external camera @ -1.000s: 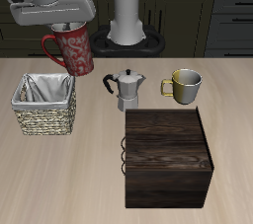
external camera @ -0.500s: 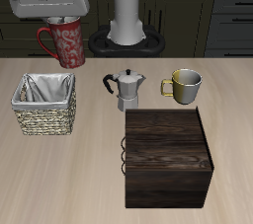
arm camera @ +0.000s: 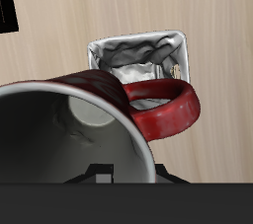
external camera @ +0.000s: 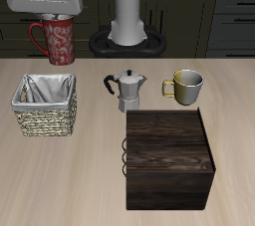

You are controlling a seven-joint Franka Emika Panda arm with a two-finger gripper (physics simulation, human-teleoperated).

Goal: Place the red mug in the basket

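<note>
My gripper point(external camera: 53, 16) is shut on the rim of the red mug point(external camera: 58, 42), a tall dark-red mottled mug with a loop handle, and holds it upright in the air above the back of the table. The basket point(external camera: 44, 106), pale woven wicker with a white-grey cloth lining, stands on the table below the mug and nearer the front edge. In the wrist view the mug's grey inside point(arm camera: 69, 139) and red handle point(arm camera: 163, 110) fill the frame, and the basket point(arm camera: 138, 55) shows beyond them. The fingertips are visible at the bottom of that view, one on each side of the rim.
A silver moka pot point(external camera: 125, 91) and a shiny yellow-gold mug point(external camera: 184, 87) stand at mid table beside the basket. A dark wooden box point(external camera: 169, 158) sits nearer the front edge. The robot base point(external camera: 127, 26) stands at the back.
The gripper has carried the red mug sideways, away from the robot base and towards the spot above the basket. The mug has turned from tilted to upright.
</note>
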